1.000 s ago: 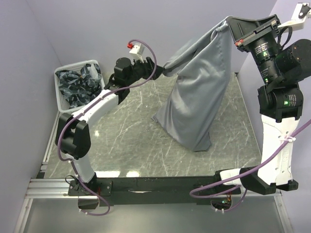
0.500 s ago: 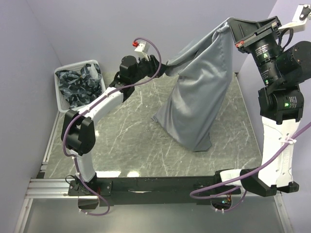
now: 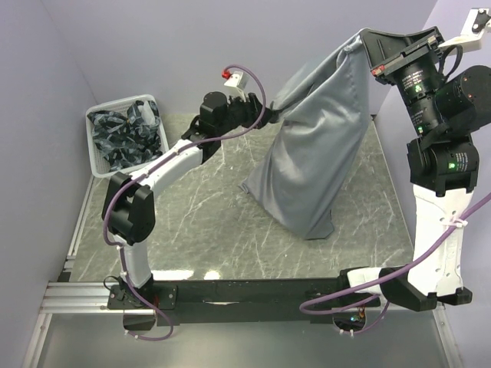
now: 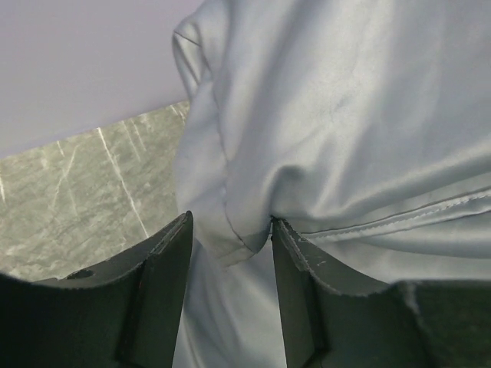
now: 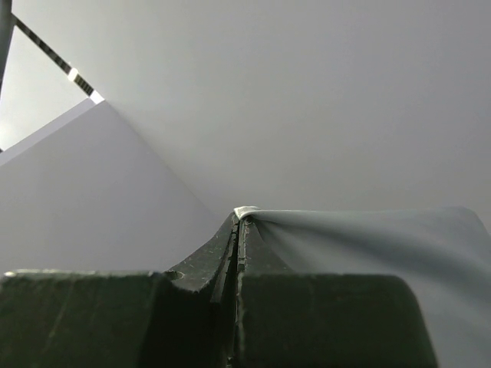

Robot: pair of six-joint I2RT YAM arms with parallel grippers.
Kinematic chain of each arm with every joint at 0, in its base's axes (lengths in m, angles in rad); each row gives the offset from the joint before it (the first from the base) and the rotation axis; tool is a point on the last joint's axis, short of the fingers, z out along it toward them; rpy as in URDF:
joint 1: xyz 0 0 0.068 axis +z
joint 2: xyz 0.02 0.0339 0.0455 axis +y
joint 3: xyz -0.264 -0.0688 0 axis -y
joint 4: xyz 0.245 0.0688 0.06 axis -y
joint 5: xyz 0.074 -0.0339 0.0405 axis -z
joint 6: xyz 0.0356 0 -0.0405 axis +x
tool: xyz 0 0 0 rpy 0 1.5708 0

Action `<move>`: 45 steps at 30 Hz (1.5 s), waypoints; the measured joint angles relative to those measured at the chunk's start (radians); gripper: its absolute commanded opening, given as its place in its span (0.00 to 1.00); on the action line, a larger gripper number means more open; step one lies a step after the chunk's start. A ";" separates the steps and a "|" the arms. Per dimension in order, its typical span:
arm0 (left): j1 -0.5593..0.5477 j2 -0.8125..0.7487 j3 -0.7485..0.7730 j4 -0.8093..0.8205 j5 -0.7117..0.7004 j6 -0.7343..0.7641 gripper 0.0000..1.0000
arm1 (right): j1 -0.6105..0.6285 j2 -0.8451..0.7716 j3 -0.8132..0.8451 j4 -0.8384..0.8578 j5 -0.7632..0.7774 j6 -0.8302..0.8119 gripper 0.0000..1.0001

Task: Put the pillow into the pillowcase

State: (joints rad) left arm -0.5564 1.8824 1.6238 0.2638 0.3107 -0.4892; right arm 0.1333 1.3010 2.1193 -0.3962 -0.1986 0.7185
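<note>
— At one o'clock in the overhead view, your right pincer (image 3: 364, 37) sits high above the tabletop (image 3: 192, 222), its fingers pressed together on a top corner of the pillowcase (image 3: 314, 153). Your right wrist camera shows a small tuck of grey cloth nipped at the fingertips, with no gap between them.

— Agreed. Now look toward twelve o'clock. Your left pincer (image 3: 270, 107) is lower than the right one and meets the other upper corner of the pillowcase. In your left wrist view the fingers (image 4: 157, 284) stand a narrow way apart, and a hemmed fold of cloth fills the gap and touches both inner faces. I read that as fingers still closing on the fold.

— So the pillowcase hangs from your right pincer, its upper edge sloping down from one o'clock to twelve.

— Yes, and its bottom rests on the tabletop just off centre toward four o'clock. The lower corner on the nine o'clock side is creased against the stone.

— At ten o'clock you have the white basket (image 3: 121, 103) with dark blue patterned cloths (image 3: 123, 138) in it, well apart from the pillowcase.
</note>
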 measured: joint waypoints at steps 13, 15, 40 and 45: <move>-0.016 0.004 0.000 0.000 -0.092 -0.001 0.38 | 0.000 -0.017 -0.021 0.006 0.003 -0.002 0.00; -0.017 0.012 0.000 0.000 -0.119 0.000 0.31 | 0.000 -0.019 -0.030 0.009 0.003 -0.002 0.00; 0.107 0.288 0.882 0.069 -0.274 0.017 0.01 | -0.375 0.171 -0.063 0.216 0.109 0.113 0.00; 0.160 0.266 0.898 0.144 -0.208 -0.060 0.01 | -0.396 0.103 -0.101 0.288 0.109 0.129 0.00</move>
State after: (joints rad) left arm -0.3965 2.1483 2.5217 0.4076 0.1032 -0.5495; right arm -0.2623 1.4040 2.0178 -0.1085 -0.0898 0.8478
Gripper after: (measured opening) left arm 0.021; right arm 0.007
